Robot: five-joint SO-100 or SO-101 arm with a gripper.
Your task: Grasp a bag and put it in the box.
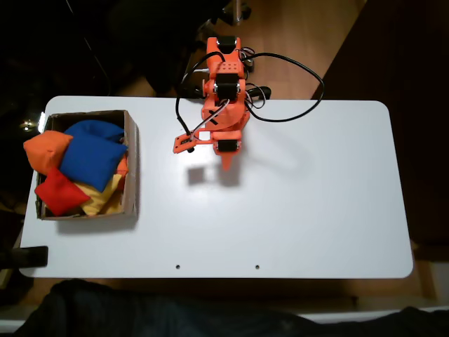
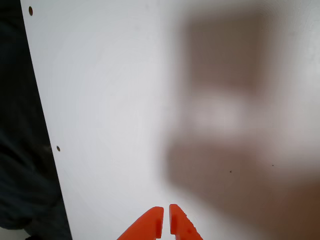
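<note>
While the orange arm (image 1: pixel 223 105) sits folded at the table's (image 1: pixel 316 210) far edge, its gripper (image 2: pixel 166 220) hangs over bare white tabletop, fingers pressed together with nothing between them. Over on the left in the fixed view, the red bag (image 1: pixel 60 192) lies in the cardboard box (image 1: pixel 130 168), tucked beside the blue beanbag (image 1: pixel 95 154) and orange beanbag (image 1: pixel 45 151).
</note>
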